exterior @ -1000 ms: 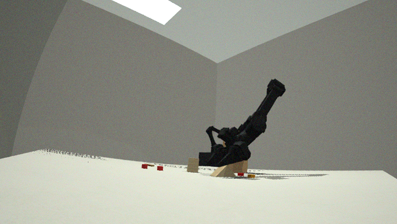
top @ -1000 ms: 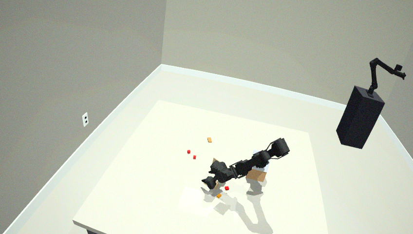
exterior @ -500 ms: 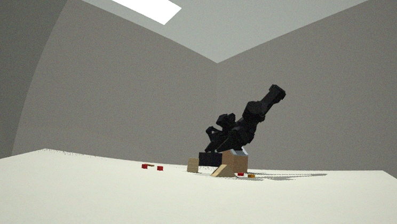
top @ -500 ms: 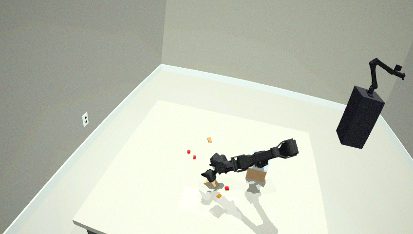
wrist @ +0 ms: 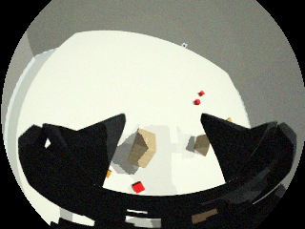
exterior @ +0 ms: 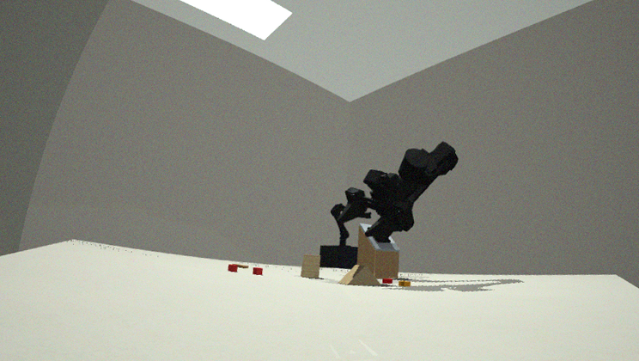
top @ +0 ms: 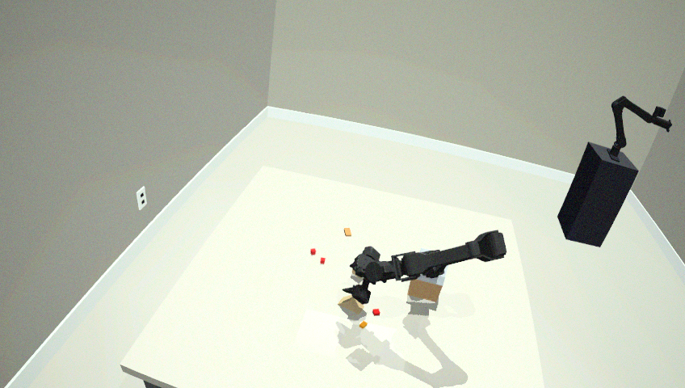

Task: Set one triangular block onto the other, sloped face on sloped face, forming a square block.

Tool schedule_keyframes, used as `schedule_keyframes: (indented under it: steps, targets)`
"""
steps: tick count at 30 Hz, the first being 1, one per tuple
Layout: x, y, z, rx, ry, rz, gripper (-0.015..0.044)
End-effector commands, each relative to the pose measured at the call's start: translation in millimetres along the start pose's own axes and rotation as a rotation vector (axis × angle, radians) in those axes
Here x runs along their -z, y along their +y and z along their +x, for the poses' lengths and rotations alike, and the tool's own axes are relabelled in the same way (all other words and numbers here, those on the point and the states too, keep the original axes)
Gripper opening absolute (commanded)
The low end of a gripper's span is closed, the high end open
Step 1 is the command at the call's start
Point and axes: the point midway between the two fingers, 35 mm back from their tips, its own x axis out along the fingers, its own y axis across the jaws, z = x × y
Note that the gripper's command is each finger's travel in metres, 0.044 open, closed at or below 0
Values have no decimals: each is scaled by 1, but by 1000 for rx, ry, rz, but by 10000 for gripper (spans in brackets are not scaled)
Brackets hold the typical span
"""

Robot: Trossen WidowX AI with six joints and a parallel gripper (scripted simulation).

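While one tan triangular block [exterior: 359, 276] lies on the table [exterior: 170, 318] with its sloped faces up like a low tent, the second tan block [exterior: 312, 266] stands apart from it, farther back near the gripper. The two are not stacked; in the wrist view the nearer block [wrist: 139, 151] shows between the fingers from above and the other block [wrist: 201, 145] sits just off the inner edge of one finger.

Just behind the nearer wedge stands a taller brown box [exterior: 380, 261] with a pale top, under the arm [exterior: 396, 198]; whether it holds anything cannot be made out, since the arm covers its top in the top view. No open container with contents shows.

Small pieces lie scattered on the table: two red cubes [top: 317, 255] well away from the blocks, an orange piece [top: 347, 231] farther off, another red cube [top: 376, 312] and an orange piece [top: 363, 324] just beside the nearer wedge [top: 350, 305]. Their exact shapes are too small to tell.

In the top view the tool [top: 356, 291] hangs right above the nearer wedge and hides part of it; whether a fingertip touches the block cannot be told. The fingers stand spread almost to their widest, and nothing is gripped between them.

A dark pedestal [top: 595, 196] carrying a small arm stands off the table near the wall.
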Motion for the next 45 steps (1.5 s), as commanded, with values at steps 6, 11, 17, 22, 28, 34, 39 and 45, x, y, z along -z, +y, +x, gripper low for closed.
schedule_keyframes:
  steps: [6, 11, 17, 22, 28, 34, 39, 45]
  targets:
    - [41, 21, -21, -41, 42, -1115, 440]
    - [59, 27, -34, -79, 36, -1687, 440]
    - [71, 30, -44, -108, 14, -2106, 440]
    - [80, 31, -52, -127, -18, -2450, 440]
    - [84, 31, -56, -135, -45, -2695, 440]
    - [84, 31, -56, -135, -45, -2695, 440]
    - [84, 31, -56, -135, -45, -2695, 440]
    - [84, 32, -55, -135, -45, -2695, 440]
